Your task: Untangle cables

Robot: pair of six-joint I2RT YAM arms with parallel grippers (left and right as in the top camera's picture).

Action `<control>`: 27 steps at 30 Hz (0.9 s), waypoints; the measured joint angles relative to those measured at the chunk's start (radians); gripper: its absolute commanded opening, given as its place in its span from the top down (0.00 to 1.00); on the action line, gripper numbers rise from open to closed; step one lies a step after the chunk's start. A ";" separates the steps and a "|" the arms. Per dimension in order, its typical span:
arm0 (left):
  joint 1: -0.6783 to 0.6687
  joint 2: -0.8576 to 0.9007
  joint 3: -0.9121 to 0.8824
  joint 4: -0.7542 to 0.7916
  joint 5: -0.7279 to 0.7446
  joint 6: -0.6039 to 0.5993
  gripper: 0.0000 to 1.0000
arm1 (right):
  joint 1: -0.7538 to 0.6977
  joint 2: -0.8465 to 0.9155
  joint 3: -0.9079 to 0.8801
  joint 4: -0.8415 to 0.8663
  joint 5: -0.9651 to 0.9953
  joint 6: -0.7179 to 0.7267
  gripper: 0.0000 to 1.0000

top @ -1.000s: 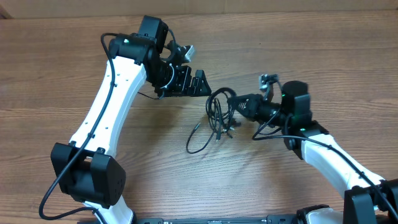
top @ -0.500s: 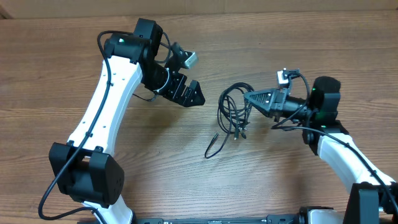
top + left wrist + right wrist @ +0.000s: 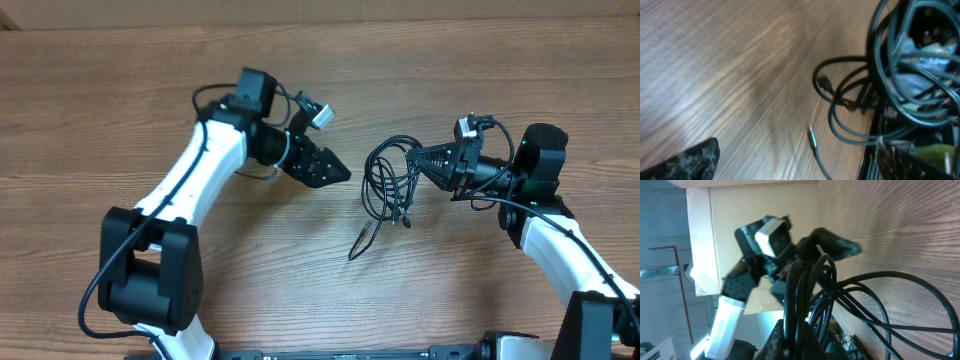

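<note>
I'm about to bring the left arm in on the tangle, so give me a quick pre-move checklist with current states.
1. Right claw gripping the cables: ok, loops run into it.
2. Left claw clear of the cables: ok, bare table lies between them.
3. Left claw open: cannot tell.
4. Loops separated: not ok, they cross and overlap.
5. Loose plug end free on the table: ok.

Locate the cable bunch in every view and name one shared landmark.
Overhead: centre-right, the cable bunch held at the right tool.
Left wrist: fills the right half.
Right wrist: bottom centre, looping out to the right.
Shared landmark: the wooden table.
</note>
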 measured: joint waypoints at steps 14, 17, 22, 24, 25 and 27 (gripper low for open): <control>-0.132 0.001 -0.091 0.186 -0.114 -0.184 0.03 | 0.000 0.000 0.000 0.000 -0.007 0.011 0.96; -0.140 0.003 -0.091 0.190 -0.185 -0.225 0.04 | 0.000 0.000 0.000 0.000 -0.007 0.012 0.96; -0.143 0.006 -0.091 0.211 -0.227 -0.252 0.01 | 0.000 0.000 0.000 0.000 -0.007 0.011 0.96; -0.143 0.006 -0.091 0.218 -0.230 -0.258 0.00 | 0.000 0.000 0.000 0.000 -0.007 0.012 0.96; -0.145 0.006 -0.091 0.222 -0.230 -0.262 0.00 | 0.000 0.000 0.000 0.000 -0.007 0.011 0.96; -0.147 0.007 -0.091 0.238 -0.229 -0.266 0.00 | 0.000 0.000 0.000 0.000 -0.007 0.013 0.96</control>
